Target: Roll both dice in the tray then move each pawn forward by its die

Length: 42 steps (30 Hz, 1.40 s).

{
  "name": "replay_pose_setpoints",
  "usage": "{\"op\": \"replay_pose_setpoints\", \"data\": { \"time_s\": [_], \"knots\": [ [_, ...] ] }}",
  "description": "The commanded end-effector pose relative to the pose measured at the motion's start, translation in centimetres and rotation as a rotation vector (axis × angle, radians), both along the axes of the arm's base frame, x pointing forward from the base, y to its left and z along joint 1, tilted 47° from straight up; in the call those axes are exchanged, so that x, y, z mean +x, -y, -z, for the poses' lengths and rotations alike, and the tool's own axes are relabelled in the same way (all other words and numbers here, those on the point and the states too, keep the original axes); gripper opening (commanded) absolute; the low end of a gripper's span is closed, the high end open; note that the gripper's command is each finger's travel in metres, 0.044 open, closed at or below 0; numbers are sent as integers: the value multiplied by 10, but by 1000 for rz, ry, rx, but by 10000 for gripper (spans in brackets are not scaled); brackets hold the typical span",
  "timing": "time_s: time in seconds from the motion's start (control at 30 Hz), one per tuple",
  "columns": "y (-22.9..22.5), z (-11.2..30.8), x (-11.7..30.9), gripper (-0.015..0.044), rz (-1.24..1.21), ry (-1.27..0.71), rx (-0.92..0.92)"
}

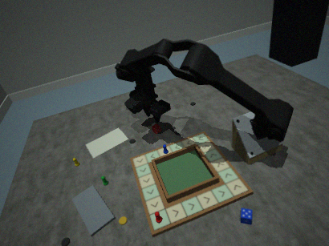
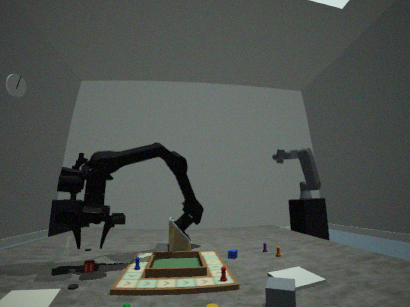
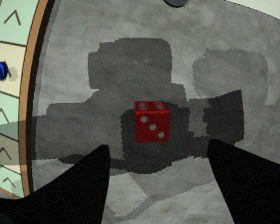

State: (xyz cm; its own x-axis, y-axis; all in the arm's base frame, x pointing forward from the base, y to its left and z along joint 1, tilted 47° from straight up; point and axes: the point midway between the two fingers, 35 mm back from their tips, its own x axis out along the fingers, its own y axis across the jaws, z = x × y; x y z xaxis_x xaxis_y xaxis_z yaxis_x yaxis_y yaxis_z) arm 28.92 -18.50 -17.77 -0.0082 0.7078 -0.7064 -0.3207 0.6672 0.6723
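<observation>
Black jaws (image 1: 154, 117) (image 2: 90, 248) stand fairly wide apart with nothing between them, poised above a red die (image 1: 156, 128) (image 2: 89, 266) (image 3: 152, 122) that rests on the grey worktop (image 1: 213, 119) (image 2: 250, 239) (image 3: 65, 75), outside the game board (image 1: 202, 211) (image 2: 175, 291) (image 3: 30, 100). The wrist view shows three pale pips on one side of the die, within the arm's shadow. A blue die (image 1: 246, 215) (image 2: 232, 254) sits on the worktop too, off the board near one corner.

Green felt lines the wooden-walled tray (image 1: 186, 194) (image 2: 176, 272) at the centre of the board, with neither die inside it. Around the tray runs a track of cream and mint squares marked with arrows. A red pawn (image 1: 158, 217) (image 2: 223, 274) stands upright on a mint corner square, while a blue pawn (image 1: 165, 149) (image 2: 137, 263) (image 3: 3, 71) stands on the side of the track nearest the red die.

Elsewhere on the worktop, a green pawn (image 1: 104, 180) and a yellow pawn (image 1: 76, 162) stand upright near a flat grey slab (image 1: 93, 210). A yellow disc (image 1: 123, 220) lies between the slab and the board, and a pale sheet (image 1: 107, 143) lies beyond the yellow and green pawns.
</observation>
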Motion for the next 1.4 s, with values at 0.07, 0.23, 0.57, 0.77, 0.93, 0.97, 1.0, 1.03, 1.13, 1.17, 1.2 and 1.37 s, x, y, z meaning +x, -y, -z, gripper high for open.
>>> {"op": "replay_pose_setpoints", "data": {
  "time_s": [0.07, 0.23, 0.57, 0.77, 0.93, 0.97, 1.0, 1.03, 1.13, 1.17, 1.2, 1.37],
  "knots": [
    [-11, 12, -3, 275, 5, -9, 10],
    [-16, 16, -3, 275, 5, -9, 10],
    [-27, 27, -3, 275, 5, -9, 10],
    [-34, 34, -3, 275, 5, -9, 11],
    [-38, 38, -3, 275, 5, -9, 11],
    [-38, 38, -3, 249, 5, -9, 11],
    [-38, 38, -3, 222, 5, -9, 11],
    [-38, 38, -3, 196, 5, -9, 11],
    [-38, 38, -3, 118, 5, -9, 11],
    [-38, 38, -3, 111, 5, -9, 11],
    [-38, 38, -3, 104, 5, -9, 11],
    [-38, 38, -3, 71, 5, -9, 11]
  ]
}}
